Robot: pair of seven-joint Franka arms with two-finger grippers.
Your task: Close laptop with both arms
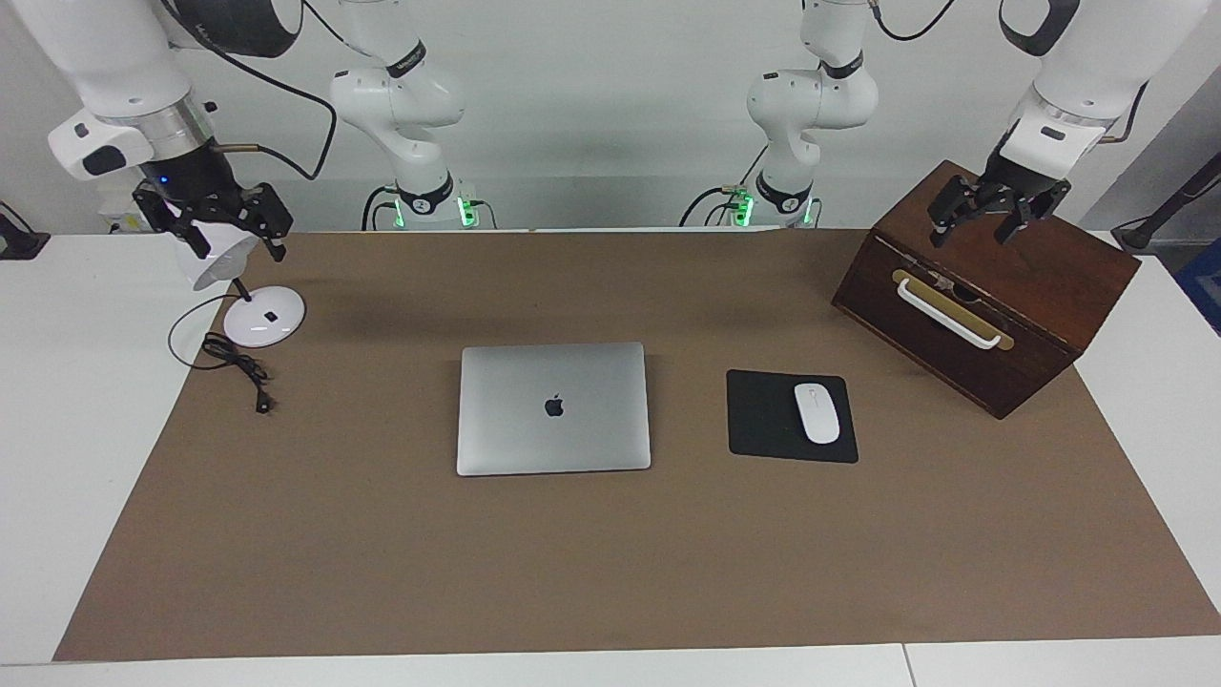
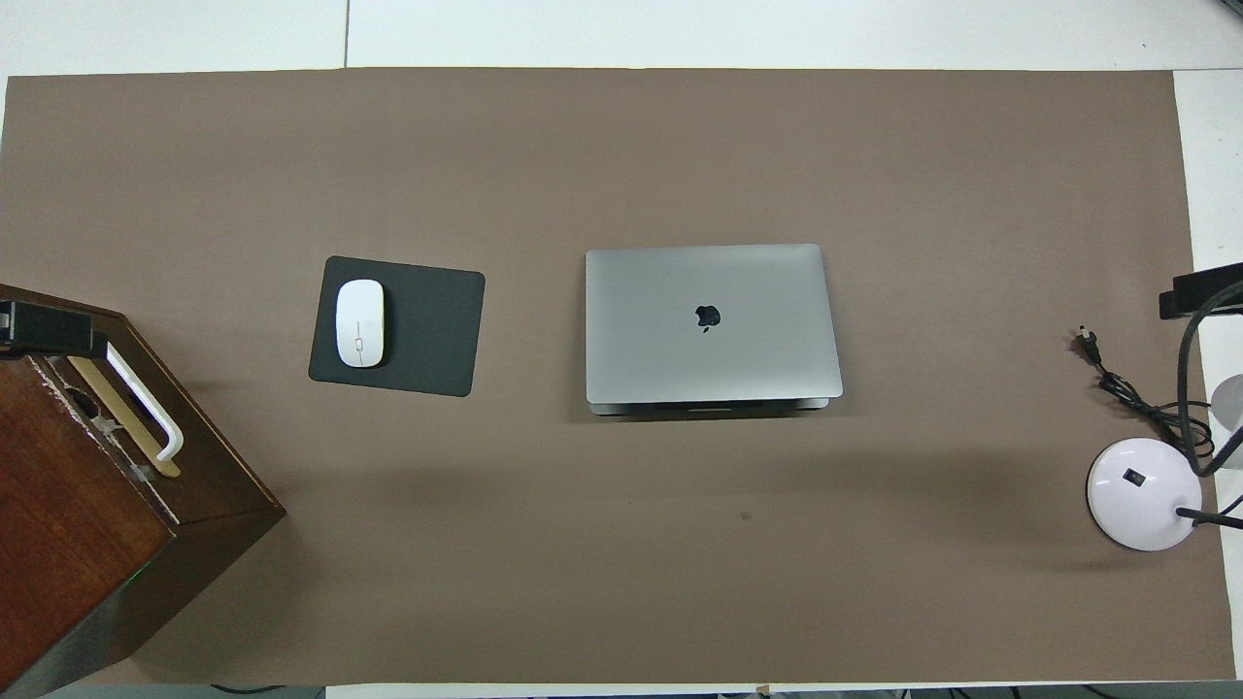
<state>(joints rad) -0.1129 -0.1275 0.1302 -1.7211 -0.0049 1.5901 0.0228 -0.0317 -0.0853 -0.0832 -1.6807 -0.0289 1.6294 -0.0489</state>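
The silver-grey laptop [image 1: 553, 408] [image 2: 712, 323] lies in the middle of the brown mat with its lid down flat, apple logo up. Neither gripper touches it. My left gripper [image 1: 973, 234] hangs open and empty over the top of the wooden box, at the left arm's end of the table; only its black tip [image 2: 49, 330] shows in the overhead view. At the right arm's end, my right gripper [image 1: 238, 250] hangs open over the white lamp's head, holding nothing; the overhead view shows only its dark edge [image 2: 1204, 288].
A dark wooden box [image 1: 1011, 286] with a white handle stands at the left arm's end. A black mouse pad [image 1: 763, 420] with a white mouse [image 1: 817, 412] lies between box and laptop. A white desk lamp [image 1: 264, 316] and its black cable [image 1: 238, 367] sit at the right arm's end.
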